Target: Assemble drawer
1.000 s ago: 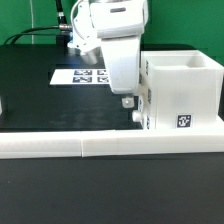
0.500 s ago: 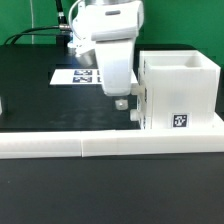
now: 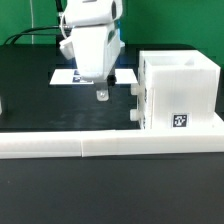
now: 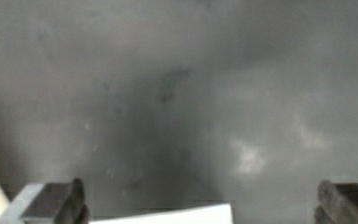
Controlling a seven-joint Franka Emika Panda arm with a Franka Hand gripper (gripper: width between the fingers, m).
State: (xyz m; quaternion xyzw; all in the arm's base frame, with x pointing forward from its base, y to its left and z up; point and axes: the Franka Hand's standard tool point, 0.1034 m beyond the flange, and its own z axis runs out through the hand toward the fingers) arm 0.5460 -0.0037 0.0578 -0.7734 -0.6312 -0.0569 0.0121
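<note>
Jaws apart, drawer [image 3: 178,92] upright

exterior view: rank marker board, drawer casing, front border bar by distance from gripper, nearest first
Gripper hangs over the black table, fingers apart, holding nothing.
1. Marker board: right behind the gripper, partly hidden by it.
2. Drawer casing: toward the exterior view's right.
3. Front border bar: along the table's near edge, farthest.
</note>
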